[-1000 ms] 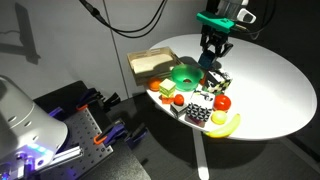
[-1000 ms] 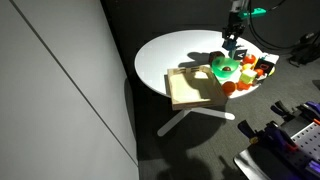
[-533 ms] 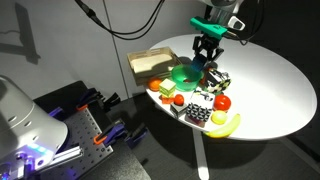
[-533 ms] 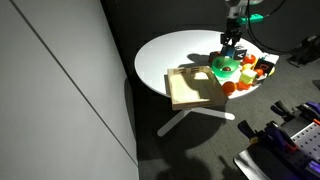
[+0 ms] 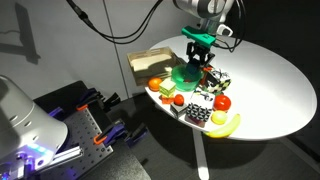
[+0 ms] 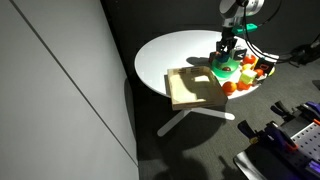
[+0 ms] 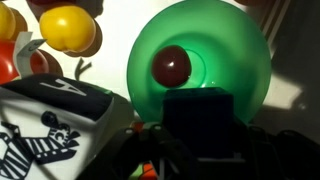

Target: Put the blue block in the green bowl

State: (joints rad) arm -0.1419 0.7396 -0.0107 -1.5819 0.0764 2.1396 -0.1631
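Gripper (image 5: 197, 60) clamps blue block (image 7: 200, 118) above green bowl (image 7: 232, 40) on round white table (image 5: 270, 85) beside grey wall (image 6: 50, 90)

The arm (image 5: 205, 8) is built of rounded white and pale grey segments with darker joints, and thin black cables (image 5: 118, 37) hang in loops beside it. A bright teal-green bracket (image 5: 200, 36) sits at the wrist above the black gripper (image 5: 197, 62), whose dark fingers look blurred in the wrist view.

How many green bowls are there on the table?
1. The green bowl sits on the white table beside the tan tray, right under the tool holding the blue block. Another could be hidden.
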